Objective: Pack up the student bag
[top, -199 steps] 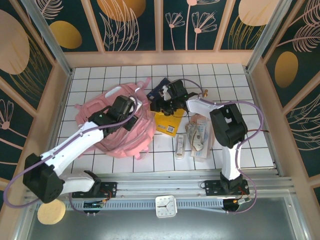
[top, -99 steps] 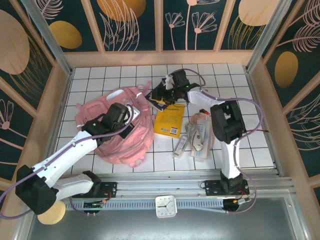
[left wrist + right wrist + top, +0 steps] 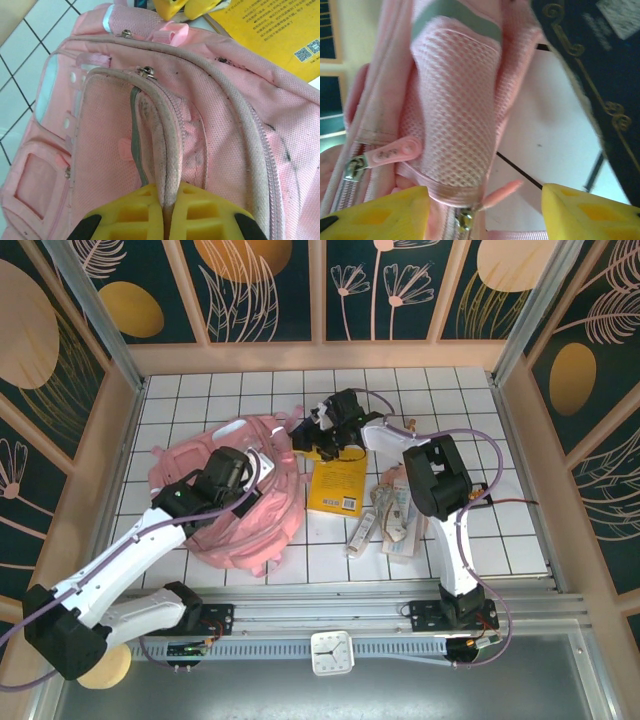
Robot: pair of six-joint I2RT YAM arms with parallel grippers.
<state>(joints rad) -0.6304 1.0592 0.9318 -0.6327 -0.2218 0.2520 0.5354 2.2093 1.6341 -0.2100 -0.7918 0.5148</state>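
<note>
The left arm [image 3: 120, 555] stretches from the near left corner to the pink bag [image 3: 265, 525], which lies on the tiled surface [image 3: 430, 390] left of centre. The left tool [image 3: 167, 197] is pressed together on the corded rim of a pocket opening. The right arm [image 3: 450, 510] rises from the near edge, folds, and reaches left to the bag's far top edge. There the right tool [image 3: 485, 200] stands spread on either side of a mesh strap; contact is hard to judge. A clear pouch [image 3: 400, 515] and a yellow book [image 3: 338, 485] lie right of the bag, and a dark booklet [image 3: 590, 60] is partly hidden beneath the right tool.
</note>
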